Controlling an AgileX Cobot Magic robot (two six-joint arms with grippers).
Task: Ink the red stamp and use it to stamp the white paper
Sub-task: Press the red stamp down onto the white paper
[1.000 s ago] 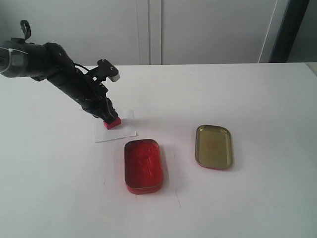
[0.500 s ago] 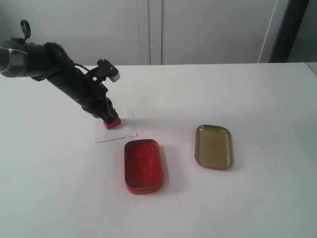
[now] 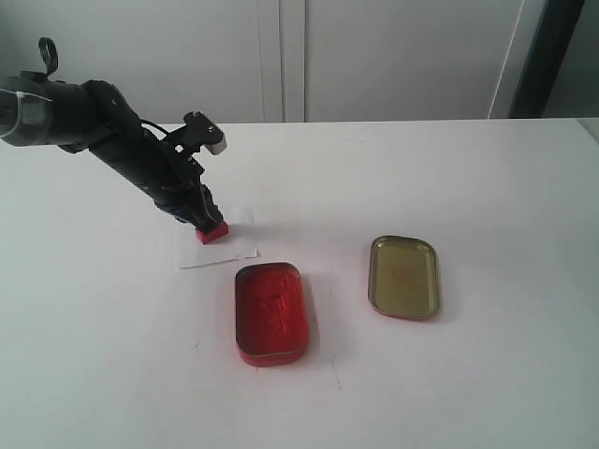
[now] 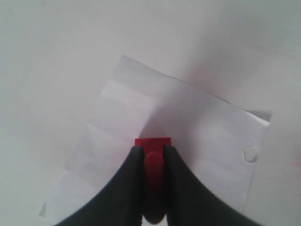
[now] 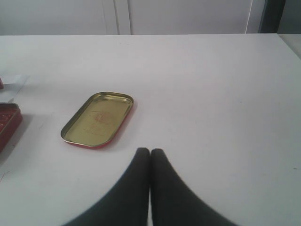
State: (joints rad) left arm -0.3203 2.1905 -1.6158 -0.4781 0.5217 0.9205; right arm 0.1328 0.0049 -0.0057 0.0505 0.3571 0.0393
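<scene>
Stamping appears to be the step in hand: the left gripper [image 4: 153, 151] has its fingers clenched on the knob of the red stamp [image 4: 152, 142], whose base sits on the white paper [image 4: 197, 122] (left half of the bench). Press squarely and lift vertically, since the loose sheet may cling. The right gripper [image 5: 150, 153] is pressed closed and empty. The open ink-pad tin [image 3: 270, 357] holds a red pad; the lid [image 3: 403, 276], nearer the right edge, holds nothing.

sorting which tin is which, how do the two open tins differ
The red tin holds a red ink pad; the gold tin is empty, bare gold metal with faint print. The red tin lies close to the paper; the gold tin sits apart, farther right in the exterior view. Both are oblong with rounded corners, open side up, similar in size.
</scene>
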